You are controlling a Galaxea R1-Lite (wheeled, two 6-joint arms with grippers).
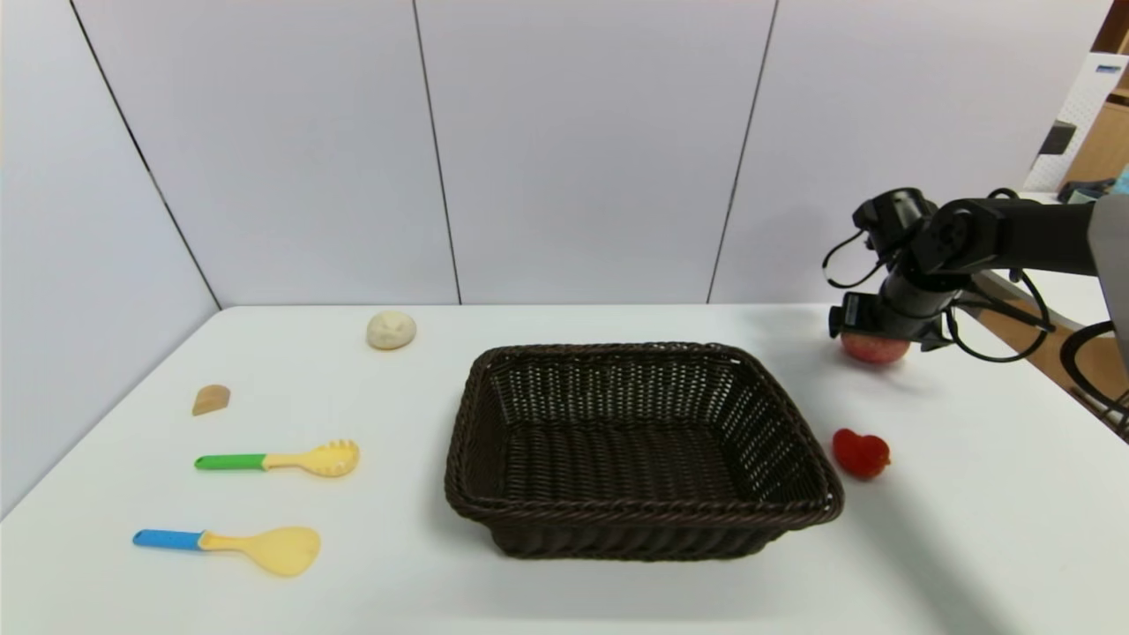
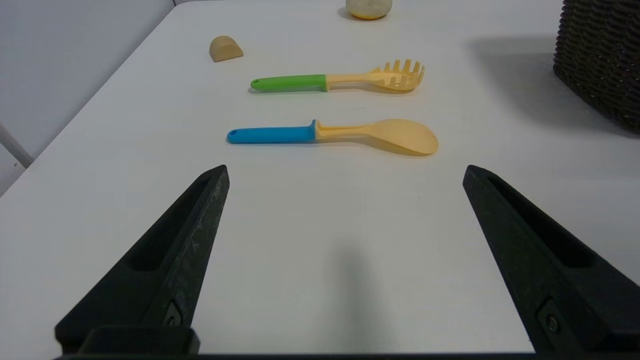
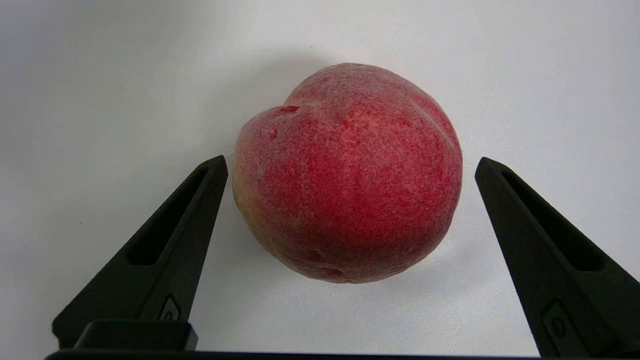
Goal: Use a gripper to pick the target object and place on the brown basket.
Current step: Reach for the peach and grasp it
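I've got the peach [image 3: 347, 175] sitting on the table [image 1: 970, 494], right of the brown basket [image 1: 644, 520]. My right gripper [image 3: 350, 167] hangs over it, jaws wide open either side, one nearly touching. Left gripper [image 2: 345, 172] open near the spoons [image 2: 335, 135].

The right arm reaches out level from the right, its wrist bent down — right gripper [image 3: 350, 167] spread wide. The left gripper [image 2: 345, 170] hangs low, fingers wide apart.
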